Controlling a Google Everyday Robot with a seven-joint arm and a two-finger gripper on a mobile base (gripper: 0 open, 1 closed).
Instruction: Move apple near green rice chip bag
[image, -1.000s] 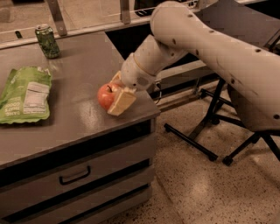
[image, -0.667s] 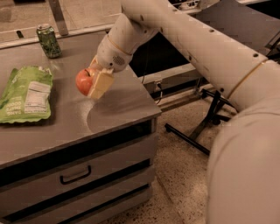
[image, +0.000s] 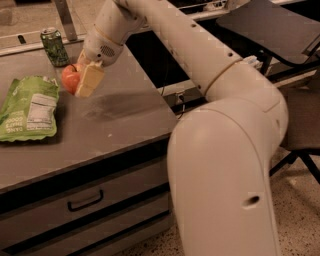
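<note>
Leftward across the table since a second ago, the apple (image: 70, 79) has travelled from the front right corner to a spot just beside the upper right corner of the bag (image: 29, 107). The gripper (image: 80, 80) has carried it there, and the white arm (image: 200, 65) now fills far more of the view, its elbow bulking large in the foreground.

The gripper pinches the apple. One tan finger (image: 91, 80) lies flat against the fruit's right side, while the opposite finger is hidden behind it. The jaws stand as wide as the apple and no wider. The apple appears to be held clear of the table (image: 145, 107), with a soft dark shadow (image: 112, 105) lying on the grey top to its lower right.

Its skin is red-orange and shiny, and a short dark stem shows at the top, close under the gripper's white wrist. The bag lies flat on the left of the table, bright green and crinkled, with its white label facing up and white lettering along the near edge. Apple and bag are near each other and seem just apart.

A green can (image: 54, 46) stands upright at the back of the table, behind the apple. Below the top, a drawer (image: 85, 200) shows a dark handle. A dark chair (image: 280, 30) stands to the right on the speckled floor.
</note>
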